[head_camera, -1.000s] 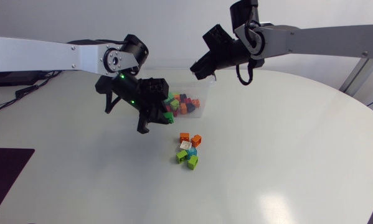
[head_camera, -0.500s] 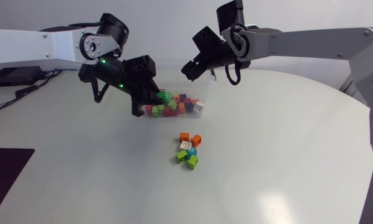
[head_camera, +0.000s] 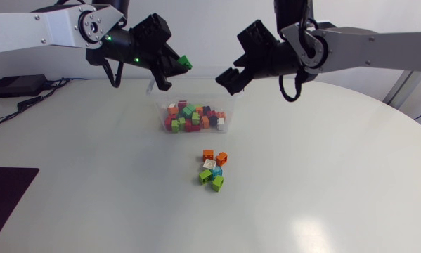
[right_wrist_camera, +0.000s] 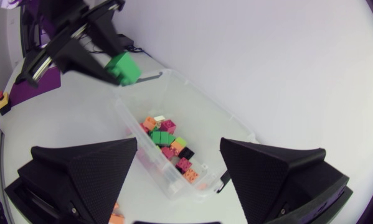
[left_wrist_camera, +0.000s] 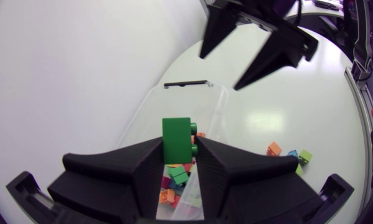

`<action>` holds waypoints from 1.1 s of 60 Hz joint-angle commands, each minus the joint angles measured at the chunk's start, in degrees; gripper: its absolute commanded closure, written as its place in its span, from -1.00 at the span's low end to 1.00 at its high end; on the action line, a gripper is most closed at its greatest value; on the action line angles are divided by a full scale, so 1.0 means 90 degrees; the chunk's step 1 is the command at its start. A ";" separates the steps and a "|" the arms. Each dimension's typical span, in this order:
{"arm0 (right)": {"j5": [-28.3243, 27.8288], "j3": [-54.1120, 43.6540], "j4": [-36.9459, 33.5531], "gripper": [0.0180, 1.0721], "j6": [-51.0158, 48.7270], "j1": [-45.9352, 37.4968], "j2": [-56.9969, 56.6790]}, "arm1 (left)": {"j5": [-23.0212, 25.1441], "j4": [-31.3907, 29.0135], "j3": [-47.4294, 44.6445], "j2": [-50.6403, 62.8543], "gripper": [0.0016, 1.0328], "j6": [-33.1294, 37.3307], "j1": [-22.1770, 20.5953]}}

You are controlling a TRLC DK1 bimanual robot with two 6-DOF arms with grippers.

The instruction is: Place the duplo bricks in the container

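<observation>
Since 1 s ago the left gripper (head_camera: pixel 176 67) has swung up & back from low at the container's (head_camera: pixel 196 88) near-left side. It now hangs above the far-left corner, clamped from 2 sides on a green duplo brick (left_wrist_camera: pixel 177 140) that sticks out past the fingertips. The right gripper (head_camera: pixel 232 77) hovers over the container's far-right end, jaws spread wide, nothing btwn them. Inside the container is a mixed pile of bricks (head_camera: pixel 194 118): red, green, orange, pink, black. On the table (head_camera: pixel 322 176) in front of it, apart from it, sit a few loose bricks (head_camera: pixel 212 171): orange, white, lt blue, green.
</observation>
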 commanded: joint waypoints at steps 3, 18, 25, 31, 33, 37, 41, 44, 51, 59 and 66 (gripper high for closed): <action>-0.0023 -0.0806 -0.0006 -0.85 -0.0042 0.0046 -0.0468 | 0.0022 0.0147 0.0393 0.0389 0.46 -0.0351 0.0131; -0.0023 -0.1919 0.0004 -0.85 -0.0237 0.0134 -0.0927 | -0.0008 0.0235 0.1086 0.0995 0.46 -0.0693 0.0238; -0.0023 -0.2203 0.0004 -0.85 -0.0344 0.0173 -0.0966 | -0.0105 0.0235 0.1359 0.1239 0.45 -0.0742 0.0238; -0.0003 -0.2398 -0.0074 -0.85 -0.0471 0.0271 -0.1005 | -0.0232 0.0235 0.1731 0.1571 0.43 -0.0869 0.0238; 0.0006 -0.2447 -0.0103 -0.85 -0.0520 0.0300 -0.1015 | -0.0281 0.0235 0.1838 0.1659 0.42 -0.0869 0.0238; 0.0006 -0.2525 -0.0201 -0.85 -0.0608 0.0329 -0.1034 | -0.0340 0.0235 0.2014 0.1815 0.42 -0.0888 0.0228; 0.0016 -0.2593 -0.0250 -0.85 -0.0676 0.0339 -0.1034 | -0.0447 0.0235 0.2121 0.1923 0.42 -0.0898 0.0180; 0.0016 -0.2632 -0.0299 -0.85 -0.0735 0.0339 -0.1025 | -0.0506 0.0245 0.2170 0.1981 0.42 -0.0908 0.0150; 0.0016 -0.2662 -0.0426 -0.85 -0.0911 0.0339 -0.0868 | -0.0701 0.0304 0.2326 0.2167 0.13 -0.0947 0.0121; 0.0036 -0.2652 -0.0484 -0.85 -0.1018 0.0319 -0.0624 | -0.0926 0.0353 0.2424 0.2284 -0.85 -0.0937 0.0101; 0.0172 -0.2544 -0.0543 -0.85 -0.1028 0.0310 -0.0380 | -0.0974 0.0353 0.2365 0.2216 -0.90 -0.0957 0.0092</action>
